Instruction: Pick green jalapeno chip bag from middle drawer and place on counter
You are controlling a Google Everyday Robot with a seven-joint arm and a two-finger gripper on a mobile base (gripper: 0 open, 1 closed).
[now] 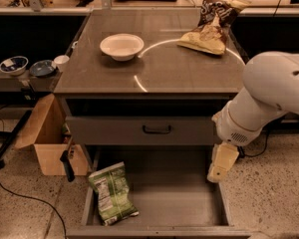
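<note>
The green jalapeno chip bag (111, 193) lies flat at the left end of the open middle drawer (174, 203), white label panel up. The counter (154, 68) above carries a thin white circle line. My gripper (218, 166) hangs from the white arm at the drawer's right edge, just over the right side wall, well to the right of the bag and holding nothing that I can see.
A white bowl (121, 46) and a brown-and-tan chip bag (212, 21) sit on the counter. A shut grey drawer front with a black handle (157, 129) is above the open drawer. A cardboard box (47, 143) stands left of the cabinet. Small bowls (27, 66) sit on a side shelf.
</note>
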